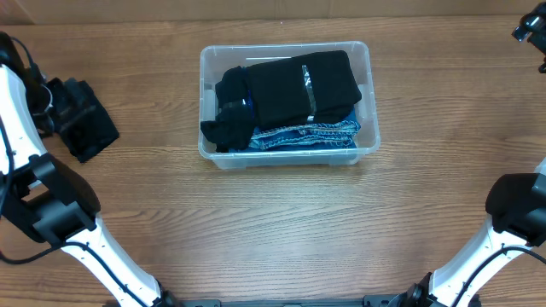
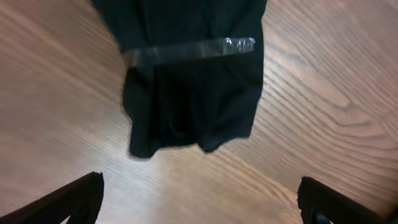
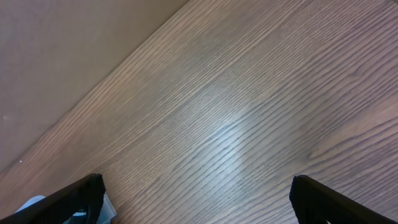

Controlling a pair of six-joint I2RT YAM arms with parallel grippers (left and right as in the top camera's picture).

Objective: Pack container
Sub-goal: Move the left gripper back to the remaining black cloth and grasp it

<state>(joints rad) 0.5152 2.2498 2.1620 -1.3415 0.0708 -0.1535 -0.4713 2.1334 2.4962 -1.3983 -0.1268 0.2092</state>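
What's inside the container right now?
Inside the container, a black folded garment with a tape strip lies on top of blue denim. A dark bundle fills the left end. Anything beneath the denim is covered.

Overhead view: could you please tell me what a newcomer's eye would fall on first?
The clear container at mid-table, packed with a folded black garment over blue jeans. A second black garment, banded with clear tape, lies on the table at the left, in front of the open left claw.
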